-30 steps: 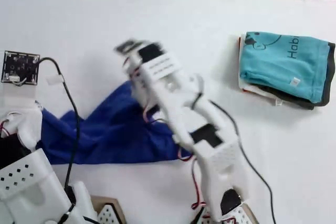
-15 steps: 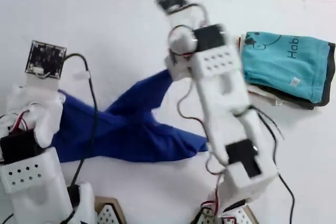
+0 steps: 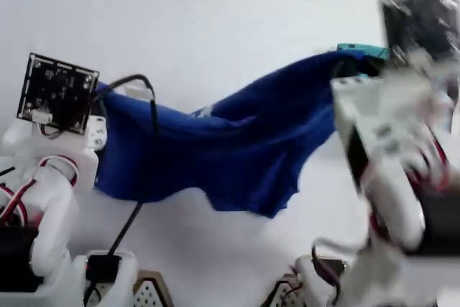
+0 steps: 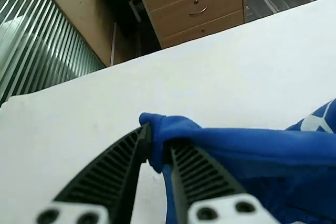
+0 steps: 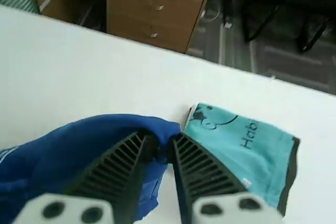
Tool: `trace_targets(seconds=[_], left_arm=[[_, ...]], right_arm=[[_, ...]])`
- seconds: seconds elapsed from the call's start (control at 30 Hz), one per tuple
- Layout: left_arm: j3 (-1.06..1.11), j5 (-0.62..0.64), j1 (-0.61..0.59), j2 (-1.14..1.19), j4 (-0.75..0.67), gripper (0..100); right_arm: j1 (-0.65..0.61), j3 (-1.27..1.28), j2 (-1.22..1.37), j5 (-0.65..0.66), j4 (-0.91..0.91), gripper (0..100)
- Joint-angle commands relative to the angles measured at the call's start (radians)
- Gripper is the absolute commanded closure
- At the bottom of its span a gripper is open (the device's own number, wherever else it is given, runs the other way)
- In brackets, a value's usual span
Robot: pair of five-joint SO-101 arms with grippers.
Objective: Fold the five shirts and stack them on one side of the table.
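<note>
Above table [image 3: 215, 19], left gripper [image 4: 157, 139] and right gripper [image 5: 160, 140] pinch blue shirt [image 3: 237, 141], mostly hiding stack [image 3: 363, 49].

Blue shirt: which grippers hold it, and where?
Both: left gripper pinches one bunched end of the blue shirt, right gripper the opposite end.

Blue shirt [image 3: 237, 149]: unfolded, bunched and creased, stretched as a sagging band across the high view from the left-centre to the upper right, lower edge hanging in loose folds at centre; a white mark shows on the cloth near its upper edge. One bunched end is pinched in the left gripper [image 4: 156, 135], the other in the right gripper [image 5: 160, 142], cloth clamped between the ribbed fingers at both. Teal shirt [image 5: 236, 140]: folded flat, dark print on top, lying on the white table at the upper right of the high view, with a dark layer showing along one edge beneath it; the blue shirt's right end hangs just in front of it.
</note>
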Motion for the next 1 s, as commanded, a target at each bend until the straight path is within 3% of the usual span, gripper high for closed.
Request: trace_targets(seconds=[0.0,0.13,0.43,0.97], left_arm=[[-0.053,0.006,0.021,-0.006,0.0,97],[-0.107,0.002,0.018,-0.006,0.006,97],[-0.171,0.0,0.018,-0.011,0.034,97],[-0.162,0.002,0.017,-0.19,0.164,97]], right_arm=[[0.064,-0.04,-0.114,0.006,-0.094,97.9],[0.13,-0.038,-0.173,0.006,-0.206,97.9],[0.136,-0.04,-0.186,0.054,-0.34,97.9],[0.13,-0.316,-0.186,0.046,-0.105,97.9]])
